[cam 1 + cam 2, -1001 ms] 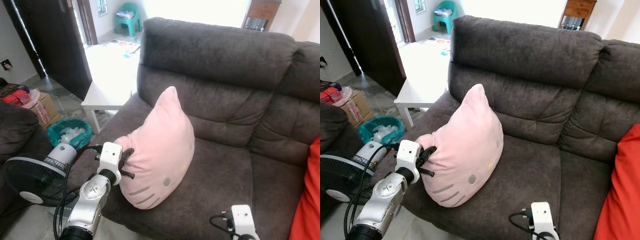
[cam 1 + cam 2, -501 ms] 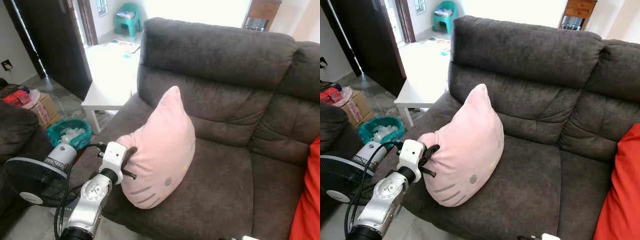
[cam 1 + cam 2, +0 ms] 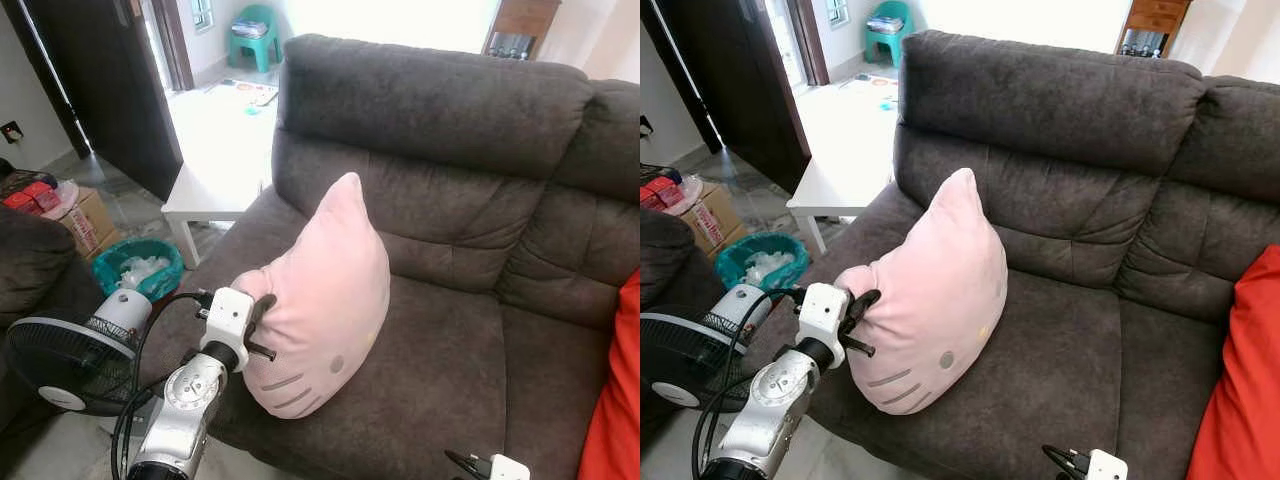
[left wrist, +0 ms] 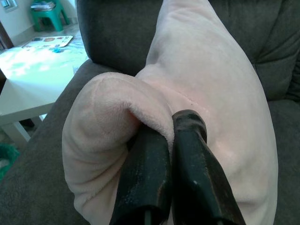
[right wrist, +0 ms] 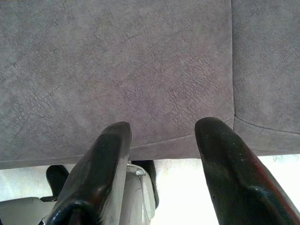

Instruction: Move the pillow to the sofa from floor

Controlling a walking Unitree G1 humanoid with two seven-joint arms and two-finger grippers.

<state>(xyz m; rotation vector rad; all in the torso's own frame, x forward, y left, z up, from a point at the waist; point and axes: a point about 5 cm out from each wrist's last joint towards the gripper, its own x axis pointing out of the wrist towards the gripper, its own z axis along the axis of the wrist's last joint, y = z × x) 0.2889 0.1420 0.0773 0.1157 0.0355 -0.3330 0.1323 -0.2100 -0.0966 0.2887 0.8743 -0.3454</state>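
Observation:
A pink cat-face pillow [image 3: 325, 290] stands tilted on the left seat of the dark grey sofa [image 3: 450, 130], leaning toward the backrest. My left gripper [image 3: 258, 325] is shut on a fold at the pillow's left edge; in the left wrist view the pink pillow [image 4: 211, 79] bulges around my two black fingers [image 4: 187, 154], which pinch the plush. My right gripper [image 5: 164, 133] is open, hanging over the front edge of the sofa seat [image 5: 140, 70] with nothing between its fingers. Its wrist [image 3: 1105, 465] peeks in at the bottom of the head view.
A standing fan [image 3: 70, 360] and a teal bin [image 3: 138, 265] sit on the floor left of the sofa. A white side table [image 3: 215, 175] stands beside the armrest. A red cushion [image 3: 1240, 380] occupies the sofa's right end. A cardboard box [image 3: 80, 215] is at far left.
The right arm dropped out of the head view, then its wrist edged back in at the bottom. The left gripper stays clamped on the pillow, which barely shifted.

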